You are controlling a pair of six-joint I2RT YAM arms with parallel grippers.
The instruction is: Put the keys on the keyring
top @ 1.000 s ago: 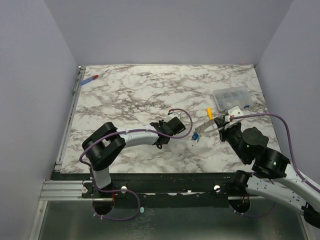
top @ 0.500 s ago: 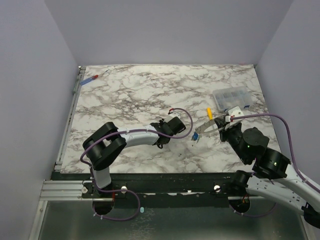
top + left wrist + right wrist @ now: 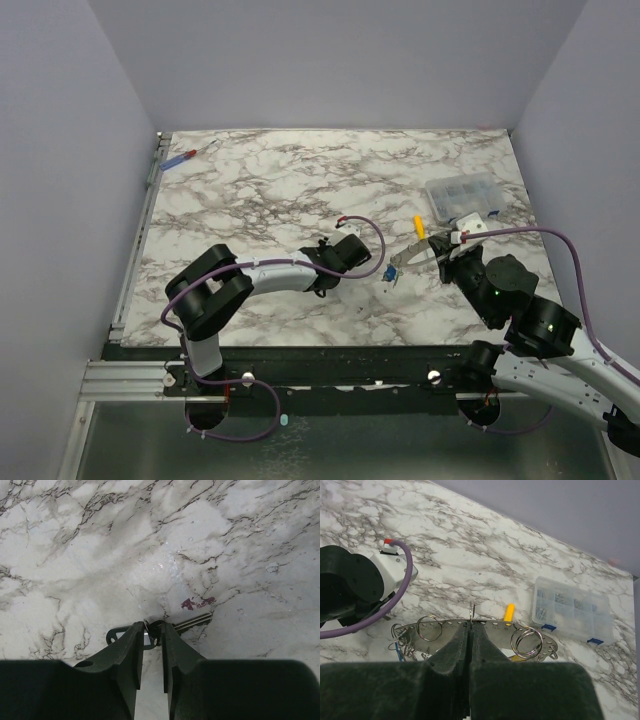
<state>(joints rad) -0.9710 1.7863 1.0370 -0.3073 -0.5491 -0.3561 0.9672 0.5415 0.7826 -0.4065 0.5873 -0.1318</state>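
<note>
Down at the left wrist, the left gripper [image 3: 152, 631] is closing on the dark head of a key [image 3: 192, 622], its blade pointing right over the marble table [image 3: 75, 540]. At the right wrist, the right gripper [image 3: 470, 630] is clamping shut on the keyring [image 3: 492, 625], a clear box [image 3: 572, 610] sitting beyond. From above, the keyring is sitting between both grippers, a blue key [image 3: 388, 272] hanging at its left end.
</note>
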